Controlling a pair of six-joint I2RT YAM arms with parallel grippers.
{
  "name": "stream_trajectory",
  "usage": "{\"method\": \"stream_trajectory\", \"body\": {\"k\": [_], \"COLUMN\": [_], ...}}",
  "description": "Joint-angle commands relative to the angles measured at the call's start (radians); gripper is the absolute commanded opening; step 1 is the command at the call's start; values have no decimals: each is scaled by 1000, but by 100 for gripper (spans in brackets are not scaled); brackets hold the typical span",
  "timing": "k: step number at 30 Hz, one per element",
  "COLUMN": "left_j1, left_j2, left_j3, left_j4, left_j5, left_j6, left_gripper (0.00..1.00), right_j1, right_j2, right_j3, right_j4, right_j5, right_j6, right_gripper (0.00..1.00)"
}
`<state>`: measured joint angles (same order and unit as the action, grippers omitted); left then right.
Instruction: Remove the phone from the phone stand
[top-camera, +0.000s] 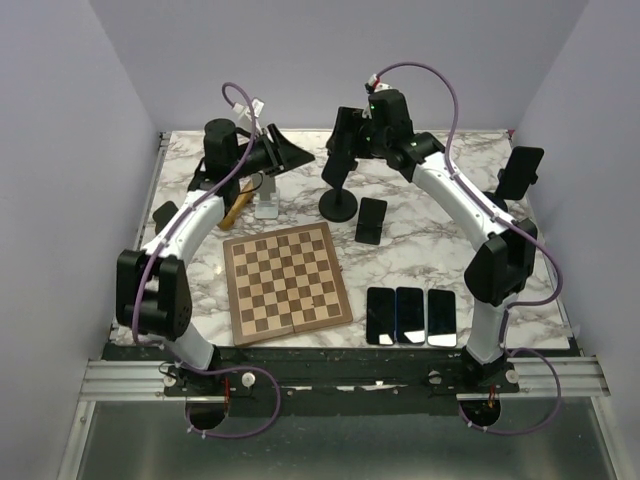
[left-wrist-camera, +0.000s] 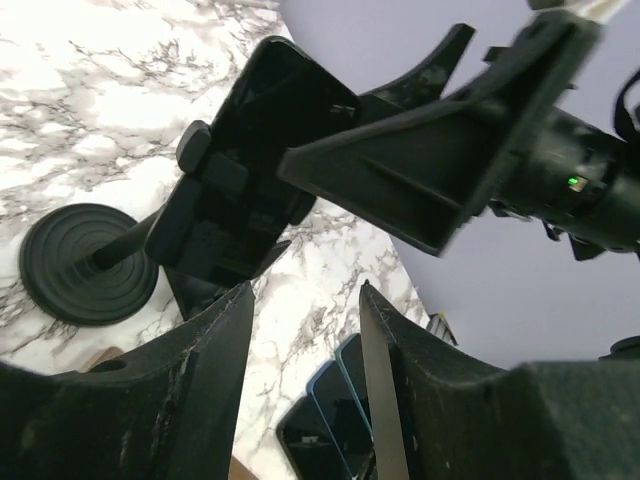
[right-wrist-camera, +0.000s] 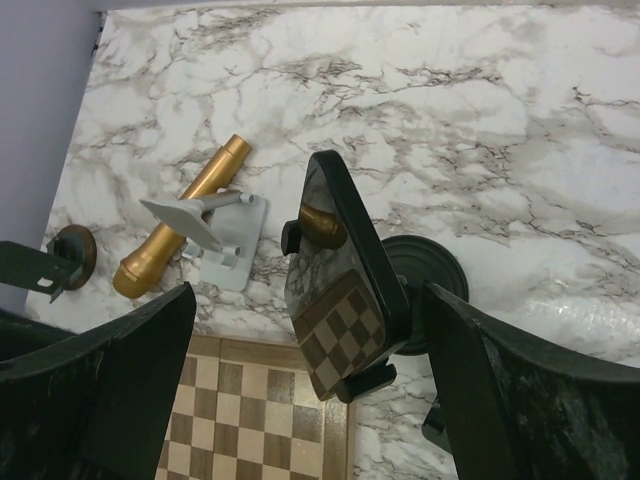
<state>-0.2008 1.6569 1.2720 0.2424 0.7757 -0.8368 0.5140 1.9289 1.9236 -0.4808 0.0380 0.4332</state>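
The phone (top-camera: 339, 163) sits clamped in a black stand with a round base (top-camera: 338, 206) at the table's back middle. In the right wrist view its dark screen (right-wrist-camera: 340, 290) mirrors the chessboard, with the base (right-wrist-camera: 430, 272) behind it. My right gripper (top-camera: 350, 135) is open, and its fingers (right-wrist-camera: 140, 360) stand wide apart on either side of the phone without touching it. My left gripper (top-camera: 278, 152) is open and empty, just left of the stand. The left wrist view shows the phone's back (left-wrist-camera: 270, 140) in the clamp, above the left gripper (left-wrist-camera: 305, 310).
A chessboard (top-camera: 287, 283) lies front centre. Three phones (top-camera: 410, 315) lie side by side at the front right, and one more (top-camera: 371, 220) lies by the stand's base. Another phone stands at the right edge (top-camera: 520, 172). A white stand (top-camera: 268, 203) and a gold cylinder (top-camera: 237, 209) lie at the back left.
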Motion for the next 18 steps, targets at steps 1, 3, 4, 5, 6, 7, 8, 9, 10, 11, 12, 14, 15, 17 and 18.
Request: {"method": "stream_trajectory", "body": {"k": [1,3,4,5,6,7,8,9,10,11,12,14,15,17,18], "left_j1": [12,17,20,23,26,26,26,26,26,26,26,29,29,31,36], "left_j2": [-161,-219,-239,-262,-282,-296,-316,-335,-362,-382,-398,-396,-392,-393,-394], "left_j3": [-28,-38,-36,-33,-26,-22,-23,-36,-57,-93,-122,-122,-110,-111,-117], "left_j4": [-221,-290,-323,-345,-376,-406,-427,-440,-433,-401,-374,-378,-383,-373,-365], "left_j5": [-75,-96,-100,-96,-95,-97,-103,-120,-142,-160,-164,-156,-143,-146,-144], "left_j6": [122,178,206,230,263,294,331,356,372,379,378,373,383,384,378], "left_gripper": [55,55,55,55,55,55,55,55,55,55,55,55,55,54,54], "right_j1": [-4,-10,-17,-22,-27,-34,-42,-52,-63,-77,-95,-127,-141,-165,-175], "right_j2": [-21,-7,0,4,5,7,5,5,5,11,22,56,77,130,155], "right_j3": [-23,-15,-11,-11,-14,-22,-28,-37,-45,-50,-44,-13,3,71,111], "right_j4": [44,59,64,74,89,105,123,137,151,166,172,167,165,132,114], "right_j5": [-30,-93,-116,-135,-161,-188,-226,-249,-278,-323,-390,-526,-596,-733,-796], "right_j6": [-74,-95,-99,-99,-101,-105,-111,-117,-123,-131,-140,-164,-174,-198,-206], "right_gripper": [96,86,79,75,69,63,54,48,40,36,33,24,21,12,6]}}
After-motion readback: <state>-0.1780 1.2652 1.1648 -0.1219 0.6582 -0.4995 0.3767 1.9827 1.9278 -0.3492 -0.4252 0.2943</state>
